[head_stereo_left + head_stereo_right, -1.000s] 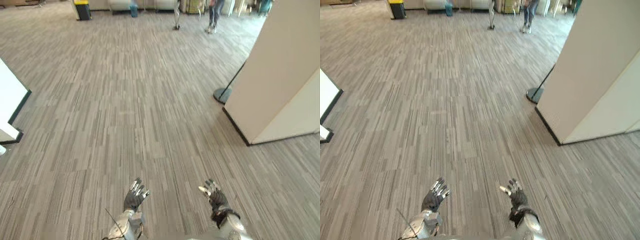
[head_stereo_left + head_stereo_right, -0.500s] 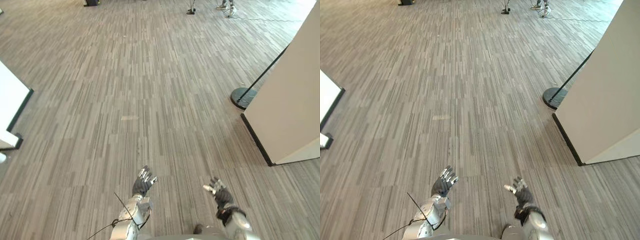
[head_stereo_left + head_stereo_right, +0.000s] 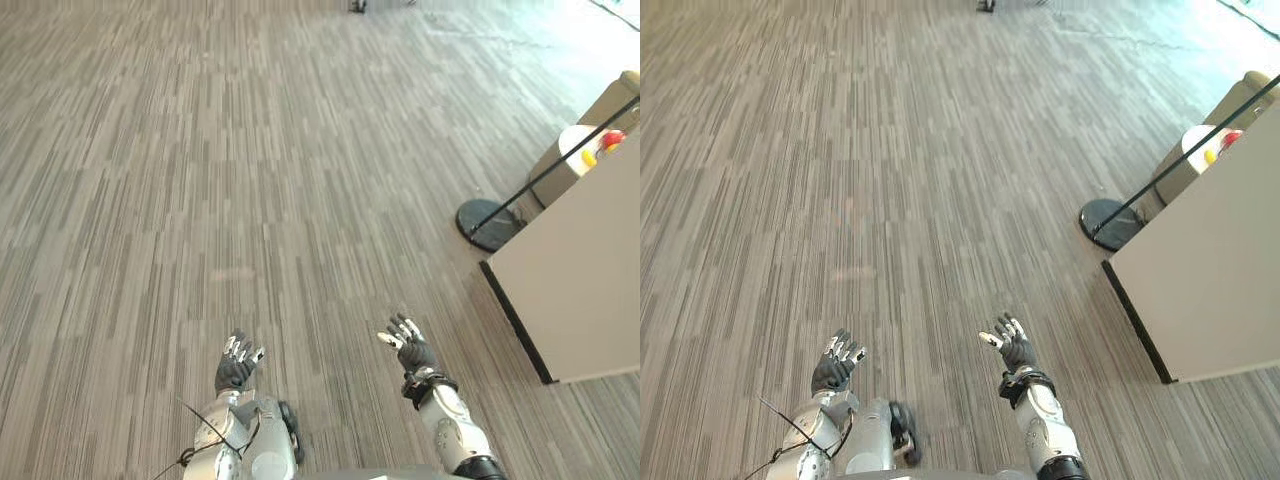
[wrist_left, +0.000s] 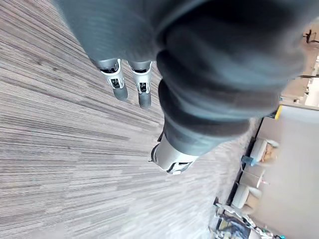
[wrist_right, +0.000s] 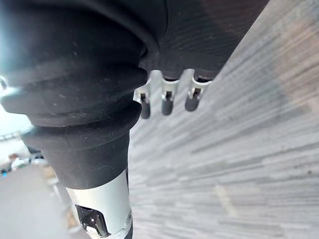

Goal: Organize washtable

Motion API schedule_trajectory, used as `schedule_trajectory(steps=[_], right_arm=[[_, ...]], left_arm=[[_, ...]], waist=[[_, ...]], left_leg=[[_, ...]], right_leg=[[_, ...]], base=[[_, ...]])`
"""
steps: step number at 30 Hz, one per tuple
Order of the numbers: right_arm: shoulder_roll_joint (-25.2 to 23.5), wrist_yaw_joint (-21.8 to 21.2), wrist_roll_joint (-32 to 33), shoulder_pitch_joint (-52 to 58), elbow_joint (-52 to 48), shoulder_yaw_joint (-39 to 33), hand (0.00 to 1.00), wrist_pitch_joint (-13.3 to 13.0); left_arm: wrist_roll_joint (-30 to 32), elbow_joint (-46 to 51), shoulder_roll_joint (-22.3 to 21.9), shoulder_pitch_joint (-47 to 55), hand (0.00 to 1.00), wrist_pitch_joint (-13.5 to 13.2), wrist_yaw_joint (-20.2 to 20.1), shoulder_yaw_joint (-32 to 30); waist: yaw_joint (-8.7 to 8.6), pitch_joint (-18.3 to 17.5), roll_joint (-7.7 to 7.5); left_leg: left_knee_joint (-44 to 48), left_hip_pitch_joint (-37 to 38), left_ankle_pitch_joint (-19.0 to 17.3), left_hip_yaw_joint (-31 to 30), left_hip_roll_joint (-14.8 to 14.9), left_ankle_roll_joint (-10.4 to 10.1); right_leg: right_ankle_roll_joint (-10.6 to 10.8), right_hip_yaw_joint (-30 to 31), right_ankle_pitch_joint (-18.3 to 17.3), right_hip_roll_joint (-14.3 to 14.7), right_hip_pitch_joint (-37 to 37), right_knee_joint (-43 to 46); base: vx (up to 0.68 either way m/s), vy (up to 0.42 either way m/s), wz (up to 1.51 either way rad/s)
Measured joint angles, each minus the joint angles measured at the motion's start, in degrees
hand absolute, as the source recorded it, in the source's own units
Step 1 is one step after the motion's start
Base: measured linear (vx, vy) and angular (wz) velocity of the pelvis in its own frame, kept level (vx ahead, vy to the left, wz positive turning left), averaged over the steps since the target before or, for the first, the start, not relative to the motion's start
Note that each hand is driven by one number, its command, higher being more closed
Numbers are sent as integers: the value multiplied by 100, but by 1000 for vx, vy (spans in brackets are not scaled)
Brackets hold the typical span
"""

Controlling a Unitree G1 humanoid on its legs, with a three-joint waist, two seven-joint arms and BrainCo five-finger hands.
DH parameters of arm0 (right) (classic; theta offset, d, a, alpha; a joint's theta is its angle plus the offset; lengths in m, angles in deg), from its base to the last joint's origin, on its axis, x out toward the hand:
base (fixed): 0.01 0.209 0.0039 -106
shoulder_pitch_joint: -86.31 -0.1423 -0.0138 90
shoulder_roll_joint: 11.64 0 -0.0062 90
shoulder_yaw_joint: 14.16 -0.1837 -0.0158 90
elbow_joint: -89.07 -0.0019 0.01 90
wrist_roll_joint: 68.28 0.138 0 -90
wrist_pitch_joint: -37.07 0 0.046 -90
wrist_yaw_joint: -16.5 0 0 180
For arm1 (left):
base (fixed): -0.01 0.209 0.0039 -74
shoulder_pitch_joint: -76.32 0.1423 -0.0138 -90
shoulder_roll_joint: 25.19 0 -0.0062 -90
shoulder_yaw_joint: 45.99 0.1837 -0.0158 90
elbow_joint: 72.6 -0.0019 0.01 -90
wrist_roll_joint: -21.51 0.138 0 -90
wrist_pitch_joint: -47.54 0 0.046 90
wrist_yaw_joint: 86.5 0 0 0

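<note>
two hands hang over a grey striped carpet floor (image 3: 250, 150), and neither holds anything. the left hand (image 3: 238, 362) shows low in the head views, left of centre. its silver dark-tipped fingers (image 4: 119, 84) are spread and nearly straight, pointing away over the carpet. the right hand (image 3: 408, 345) is about level with it and well apart to the right. its fingers (image 5: 167, 102) are loosely straight too, with the thumb out to the side. in each wrist view the fingers reach past the dark ribbed cover, with carpet beyond them and nothing between fingers and thumb.

to the right a tall white flat panel (image 3: 585, 260) stands on the carpet, with a dark strip (image 3: 515, 320) along its foot. just beyond its far corner sits a round black base (image 3: 487, 222). from it a thin black pole (image 3: 560, 155) slants up and to the right, along the panel's upper edge. behind the pole is a beige rounded unit (image 3: 1245, 95) with a white round top (image 3: 1193, 137) beside it. a small red thing (image 3: 613, 138) and a small yellow thing (image 3: 590, 157) show at the panel's edge, too small to name. whether any of these belongs to the washtable cannot be told. both hands are well apart from the panel and the base. far off in the left wrist view, pale seats (image 4: 254, 149) stand along a light wall.
</note>
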Motion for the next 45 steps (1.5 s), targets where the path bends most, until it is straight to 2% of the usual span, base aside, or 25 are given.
schedule_trajectory(steps=[2,4,5,8,9,10,11,12,13,15,18,22,25,26,27,28,29,32,33,35,37,39,40,42,45], right_arm=[[10,-90,1,136,-55,126,0,-7],[26,-117,0,342,-207,123,0,-27],[39,-106,1,496,-257,11,0,-32],[95,-63,9,663,-248,-181,0,-27],[118,-62,9,667,-248,-180,0,-27],[194,-62,-2,698,-247,-183,0,-29],[364,-64,-25,735,-247,-188,0,-26],[432,-64,-35,739,-248,-197,0,-28],[481,-64,-71,644,-237,-284,0,-30],[540,60,-62,480,-231,-402,0,-32],[520,198,181,383,-246,-397,0,-98],[441,262,249,182,-322,-294,0,-172],[424,253,202,159,-444,-131,0,-224],[492,243,141,182,-545,-106,0,-266],[358,248,35,151,-476,-4,0,-241],[312,218,-12,185,-529,114,0,-247],[256,132,-78,134,-562,265,0,-256],[209,-4,-248,-58,-468,375,0,-258],[195,-3,-277,-91,-425,373,0,-253],[131,0,-335,-90,-343,362,0,-251],[42,-2,-292,-23,-271,377,0,-228],[19,-38,-203,27,-265,435,0,-233],[43,-101,-148,61,-226,429,0,-242],[94,-127,-202,237,-227,482,0,-234],[438,-143,-211,281,-273,599,0,-216]], left_arm=[[-2,7,49,-14,0,-35,2,101],[-2,-13,94,-120,0,-35,0,324],[-2,-80,108,-267,0,-33,-9,564],[1,-382,30,-655,0,-36,-118,800],[1,-454,10,-689,0,-39,-109,829],[3,-548,9,-665,0,-39,-116,907],[6,-636,-90,-597,0,-41,-125,1004],[8,-651,-140,-540,0,-43,-127,1035],[11,-715,-218,-547,0,-57,-130,1092],[-8,-972,-405,-571,0,-51,-120,1120],[-8,-1037,-445,-553,0,-31,-128,1203],[-8,-1011,-408,-566,0,-28,-122,1081],[-7,-935,-411,-509,0,-22,-126,1029],[-9,-837,-451,-494,0,-28,-125,1024],[-8,-816,-356,-510,0,-34,-104,887],[-9,-766,-287,-493,0,-42,-91,813],[-11,-651,-202,-469,0,-60,-92,697],[-57,-493,-235,-257,0,-60,-94,569],[-57,-492,-241,-224,0,-57,-95,545],[-57,-490,-106,-241,0,-56,-95,532],[-50,-473,35,-214,0,-56,-95,578],[-49,-315,129,-176,0,-67,-108,687],[-49,-253,156,-166,0,-70,-138,779],[101,-430,144,-219,0,-44,-204,898],[117,-450,-161,-109,0,-21,-251,1000]], waist=[[-137,-6,-27],[-326,-9,-80],[-440,3,-66],[-447,7,-62],[-444,1,-78],[-483,-28,-65],[-569,-217,124],[-584,-315,266],[-617,-325,457],[-517,-237,827],[-432,-175,859],[-301,-150,743],[-299,-97,632],[-286,-138,755],[-261,-133,451],[-284,-153,372],[-246,-206,143],[-222,-206,191],[-205,-210,220],[-258,-192,203],[-286,-144,247],[-296,-205,157],[-294,-235,116],[-317,-361,-12],[-293,-488,412]], left_leg=[[-765,631,74,59,-254,-111],[-1204,990,111,-27,-445,-176],[-1318,1138,65,-132,-479,-252],[-1435,1590,-209,-256,-460,-623],[-1455,1740,-293,-265,-472,-717],[-1506,2075,-482,-317,-448,-900],[-1582,2306,-576,-414,-286,-1011],[-1496,2320,-543,-440,-187,-1022],[-490,1948,-408,-574,217,-1048],[2269,972,535,-773,1242,-1171],[3911,357,437,-958,1473,-1045],[3081,-591,263,-823,1488,-776],[328,-684,414,-879,930,-942],[-824,-506,1232,-1064,677,-1022],[-880,-362,1156,-879,396,-836],[-899,-393,1097,-873,276,-765],[-616,-449,826,-860,194,-746],[369,-424,-19,-569,301,-492],[386,-344,-84,-462,319,-437],[-40,195,-164,-153,165,-382],[-521,784,-122,40,49,-443],[-925,1101,-36,155,-37,-562],[-1077,1128,25,157,-51,-649],[-1237,1122,105,15,-181,-829],[-1625,1265,411,35,59,-1102]], right_leg=[[-88,-283,-326,176,-574,28],[-102,-451,-587,426,-1056,-771],[-78,-605,-615,571,-1238,-1782],[-196,-1263,277,770,-1295,-4865],[-170,-1366,335,749,-1318,-5056],[-323,-1361,585,731,-1313,-4956],[-478,-1289,927,869,-1338,-4545],[-477,-1225,927,963,-1411,-4362],[-592,-1190,860,1081,-1386,-4151],[-739,-1161,646,1654,-761,-4474],[-725,-907,476,1969,202,-5016],[-494,-385,386,1934,932,-5504],[22,-155,216,1541,1276,-5688],[358,-89,91,1454,1312,-5696],[524,-10,53,1208,1433,-5746],[529,-66,53,1143,1389,-5709],[536,-134,48,1107,1381,-5670],[752,-29,-168,799,1238,-4933],[694,-50,-197,699,1026,-4495],[368,-82,-242,169,-44,-2161],[262,-444,-374,-1,-360,-1442],[122,-1024,-539,-55,-616,-1746],[104,-1314,-507,84,-746,-2552],[-14,-1437,367,409,-718,-4002],[-107,-1453,745,1031,-335,-5130]], base=[[395,29,-8],[408,-40,36],[432,-115,63],[447,-135,36],[497,-205,18],[584,-255,25],[627,-255,25],[669,-241,20],[750,-297,-7],[700,-245,-45],[489,-28,-57],[540,110,-68],[440,322,-42],[379,367,-27],[375,319,-16],[391,200,-8],[305,97,-4],[352,205,-44],[331,324,-78],[246,202,-49],[280,31,-23],[258,-79,-15],[200,-120,3],[270,-165,19],[290,-135,-27]])
